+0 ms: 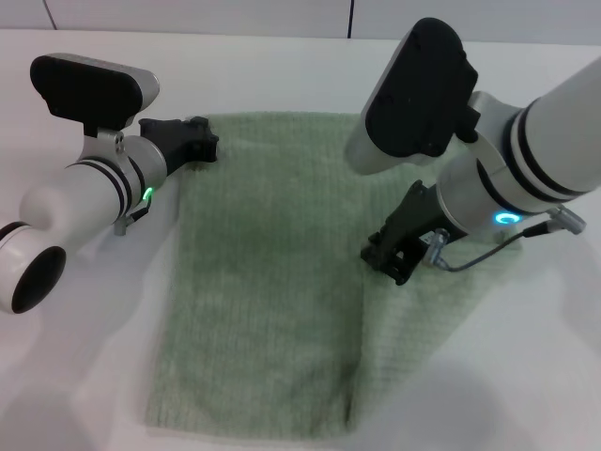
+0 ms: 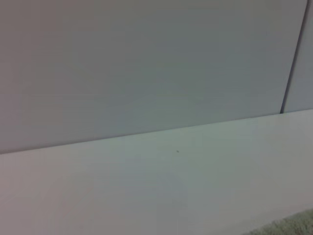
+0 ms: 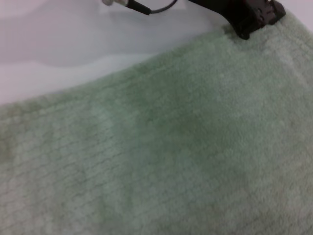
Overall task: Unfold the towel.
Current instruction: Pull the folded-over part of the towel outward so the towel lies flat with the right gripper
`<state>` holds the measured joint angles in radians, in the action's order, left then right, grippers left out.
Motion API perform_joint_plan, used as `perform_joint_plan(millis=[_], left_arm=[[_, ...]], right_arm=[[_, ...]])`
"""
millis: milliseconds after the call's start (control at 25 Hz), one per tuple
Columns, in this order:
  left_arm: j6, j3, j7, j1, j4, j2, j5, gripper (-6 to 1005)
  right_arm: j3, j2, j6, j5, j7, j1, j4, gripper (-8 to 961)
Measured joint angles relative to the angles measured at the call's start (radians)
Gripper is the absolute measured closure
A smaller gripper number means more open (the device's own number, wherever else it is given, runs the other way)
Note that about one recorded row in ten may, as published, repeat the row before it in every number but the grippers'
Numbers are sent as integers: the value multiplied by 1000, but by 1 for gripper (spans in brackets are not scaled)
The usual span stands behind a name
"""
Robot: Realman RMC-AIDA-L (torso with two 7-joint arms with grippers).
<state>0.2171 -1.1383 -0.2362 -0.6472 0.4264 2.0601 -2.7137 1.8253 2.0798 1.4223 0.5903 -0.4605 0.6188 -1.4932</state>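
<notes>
The towel (image 1: 272,301) is pinned near the table's far-left by the left gripper (image 1: 192,141) while the right gripper (image 1: 394,254) is set at the fold edge for peeling; the left is shut, the right slightly open.

The head view looks down from above on the table (image 1: 282,66), both arms and the whole towel (image 1: 272,301). The left wrist view sits low, facing the wall (image 2: 146,63) — a towel corner shows. The right wrist view hangs close over the towel — shared with the head view
</notes>
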Motion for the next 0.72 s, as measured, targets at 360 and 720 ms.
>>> perform_joint_plan(millis=[360, 720], left_arm=[[-3, 0, 0, 0, 0, 0, -9, 1000], [-5, 7, 0, 0, 2, 0, -9, 1000]], right_arm=[[8, 1, 120, -54, 25, -83, -205, 849], [32, 3, 223, -140, 55, -145, -399, 844]])
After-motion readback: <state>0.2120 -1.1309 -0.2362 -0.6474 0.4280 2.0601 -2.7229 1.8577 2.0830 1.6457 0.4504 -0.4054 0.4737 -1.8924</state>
